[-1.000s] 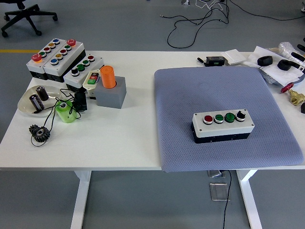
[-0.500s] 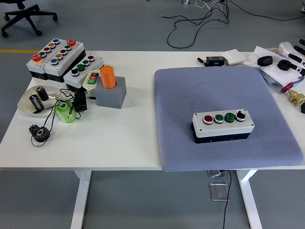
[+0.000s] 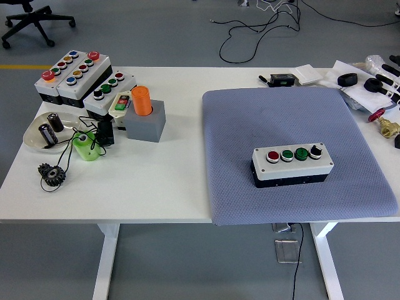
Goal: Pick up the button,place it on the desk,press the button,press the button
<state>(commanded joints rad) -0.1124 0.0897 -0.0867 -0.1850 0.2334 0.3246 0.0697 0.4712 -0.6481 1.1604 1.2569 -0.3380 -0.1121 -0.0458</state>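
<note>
Button box (image 3: 292,165): upright on grey mat (image 3: 250,125), right of orange cylinder (image 3: 142,100). Unchanged across one second. Right fingers in view at far right edge; left fingers out of view; state untellable.

orange cylinder (image 3: 142,100), black gear (image 3: 51,173), office chair (image 3: 34,22)

- I can read no text, brand or number anywhere on my bench (image 3: 162,187).
- The button box (image 3: 292,165) on the grey mat (image 3: 281,119) shows no legible label.
- The button boxes (image 3: 75,74) at far left carry none either.
</note>
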